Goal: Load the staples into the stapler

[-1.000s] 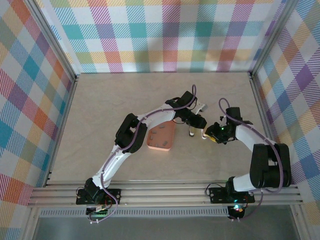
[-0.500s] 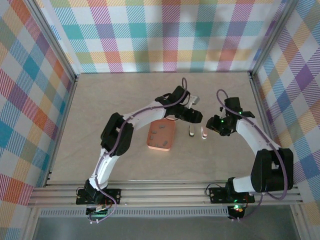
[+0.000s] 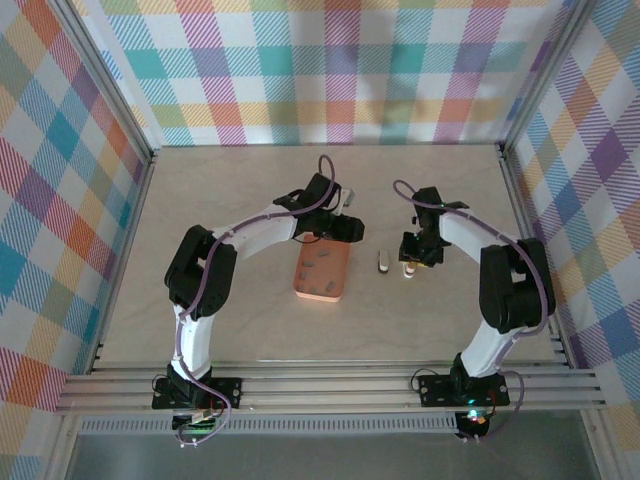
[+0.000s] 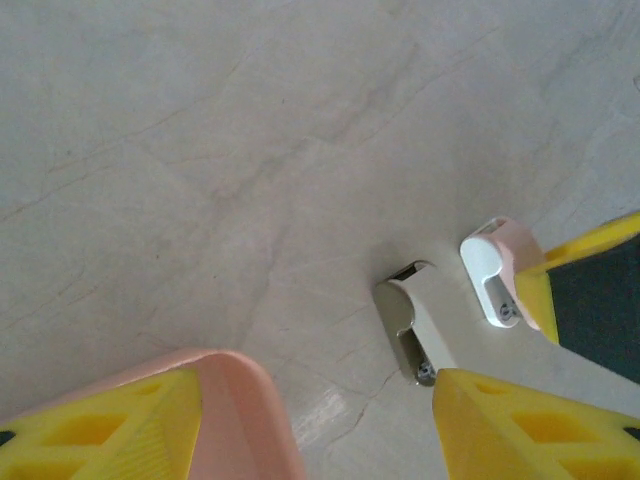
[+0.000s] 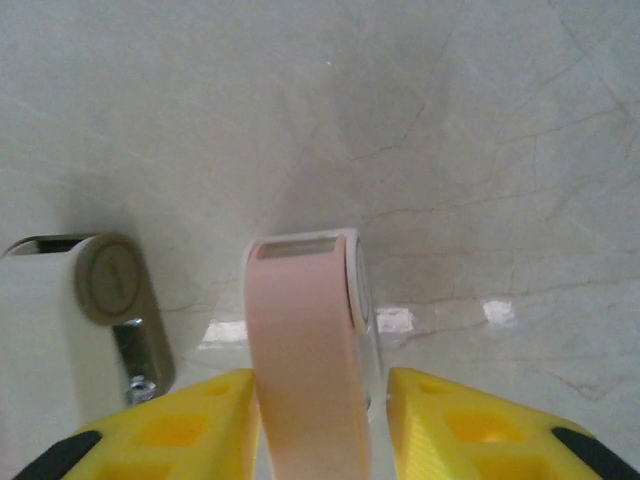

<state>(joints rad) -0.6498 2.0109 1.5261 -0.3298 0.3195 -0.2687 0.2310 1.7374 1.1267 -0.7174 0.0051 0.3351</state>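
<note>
Two small staplers lie on the table right of the orange tray (image 3: pixel 322 285). The grey metal one (image 3: pixel 384 262) (image 4: pixel 412 318) (image 5: pixel 110 300) is the nearer to the tray. Beside it is the pink one (image 3: pixel 408 268) (image 5: pixel 305 350) (image 4: pixel 497 268). My right gripper (image 3: pixel 412 256) (image 5: pixel 320 430) straddles the pink stapler, with its yellow fingers (image 5: pixel 470 425) closing in from both sides. My left gripper (image 3: pixel 345 228) (image 4: pixel 320 430) hovers open over the tray's far right corner, holding nothing. Several staples (image 3: pixel 320 262) lie as small dark strips in the tray.
Plaid walls with metal posts close in the table on three sides. The tray's pink rim (image 4: pixel 245 410) sits right by my left finger (image 4: pixel 100 425). Bare marbled tabletop stretches beyond the staplers.
My left gripper let go, opened and drew back left toward the tray. My right gripper lifted off, then came down over the pink stapler and closed in on it.
</note>
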